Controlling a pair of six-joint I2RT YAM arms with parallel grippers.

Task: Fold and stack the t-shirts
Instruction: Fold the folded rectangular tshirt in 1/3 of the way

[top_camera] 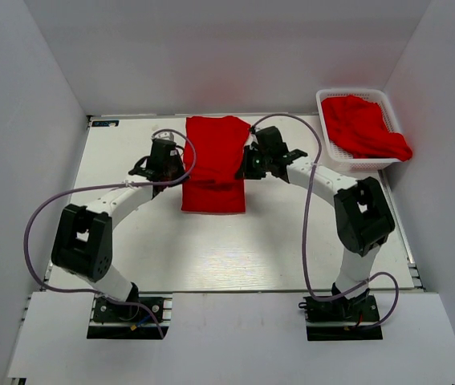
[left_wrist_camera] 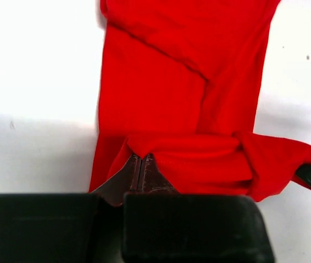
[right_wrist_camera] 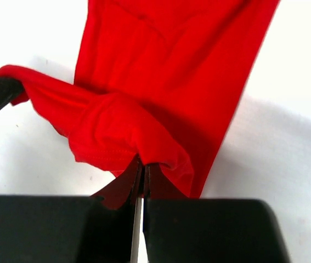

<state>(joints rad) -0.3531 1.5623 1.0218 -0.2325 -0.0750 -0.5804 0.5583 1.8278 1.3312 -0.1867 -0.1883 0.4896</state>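
A red t-shirt [top_camera: 213,160] lies as a long strip on the white table, running from the far edge toward me. My left gripper [top_camera: 180,170] is shut on its left edge, and my right gripper [top_camera: 247,166] is shut on its right edge. In the left wrist view the jaws [left_wrist_camera: 140,158] pinch a lifted fold of the t-shirt [left_wrist_camera: 182,98]. In the right wrist view the jaws [right_wrist_camera: 144,164] pinch a bunched hem of the t-shirt [right_wrist_camera: 160,71]. Another red t-shirt [top_camera: 363,128] lies crumpled in the basket.
A white lattice basket [top_camera: 327,143] stands at the far right corner of the table [top_camera: 211,249]. Purple cables loop from both arms over the table. Grey walls close in on three sides.
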